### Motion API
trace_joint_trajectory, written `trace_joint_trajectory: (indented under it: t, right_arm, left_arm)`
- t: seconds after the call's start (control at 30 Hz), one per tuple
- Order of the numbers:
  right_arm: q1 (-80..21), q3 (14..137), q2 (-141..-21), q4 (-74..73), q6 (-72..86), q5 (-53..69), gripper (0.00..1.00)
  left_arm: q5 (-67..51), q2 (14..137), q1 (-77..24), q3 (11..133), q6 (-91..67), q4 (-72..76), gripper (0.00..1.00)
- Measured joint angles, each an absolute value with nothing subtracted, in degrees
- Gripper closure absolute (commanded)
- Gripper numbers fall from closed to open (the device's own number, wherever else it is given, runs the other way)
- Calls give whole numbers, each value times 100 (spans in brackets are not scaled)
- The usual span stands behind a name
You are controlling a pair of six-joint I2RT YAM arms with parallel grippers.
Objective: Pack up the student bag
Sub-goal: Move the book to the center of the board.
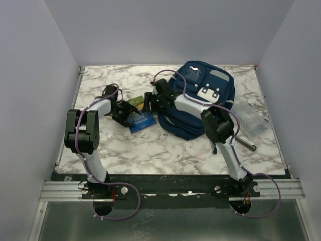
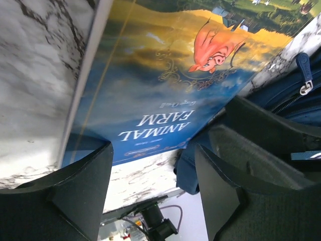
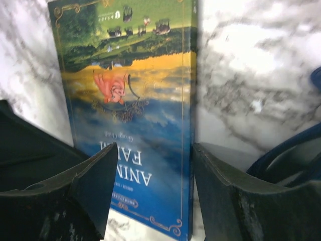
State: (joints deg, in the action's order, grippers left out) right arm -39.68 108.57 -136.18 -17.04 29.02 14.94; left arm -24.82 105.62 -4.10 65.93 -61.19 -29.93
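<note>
left hand (image 2: pixel 153 155), right hand (image 3: pixel 155 153) both agape over book (image 1: pixel 142 122) flat on table (image 1: pixel 150 150) beside student bag (image 1: pixel 188 125).

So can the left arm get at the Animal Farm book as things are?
Probably yes: the left tool is open with the book just ahead of it, nothing on the cover. The right tool, also open, hovers close by the same book, so the arms might crowd each other.

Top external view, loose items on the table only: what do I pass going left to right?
Animal Farm book → student bag → clear plastic case
</note>
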Motion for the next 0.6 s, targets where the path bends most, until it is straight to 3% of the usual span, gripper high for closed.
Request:
trace_joint_trajectory:
  t: [0.43, 0.6]
  right_arm:
    - [-4025, 7843, -11867, 443, 4727, 2825, 40]
    - [-4182, 7236, -11327, 239, 4657, 2569, 40]
  left_arm:
    - [-3026, 10335, -731, 6007, -6318, -2821, 32]
    - [-3017, 9856, -954, 5402, -6318, -2517, 30]
